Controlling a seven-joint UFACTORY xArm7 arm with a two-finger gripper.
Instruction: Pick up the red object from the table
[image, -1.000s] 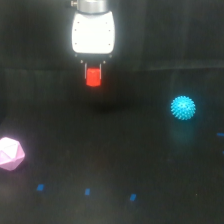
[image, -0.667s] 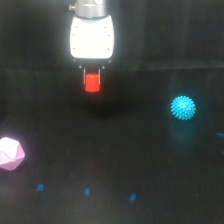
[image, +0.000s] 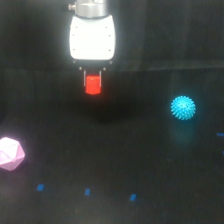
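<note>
Gripper (image: 93, 80) clamped on red block (image: 93, 85), held clear above table (image: 110, 165) at 12 o'clock. Pink polyhedron (image: 10, 153) at 8, cyan ball (image: 183, 107) at 3. Advise a steady, vertical lift with firm grip.

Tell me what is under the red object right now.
Beneath the red object, shut in the pincer, lies only bare black table with a faint dark shadow. Its top is hidden between the fingers, so the contact there cannot be seen.

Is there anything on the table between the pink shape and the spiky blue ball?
No. In the exterior view, only bare black table lies between the pink polyhedron and the spiky cyan ball.
</note>
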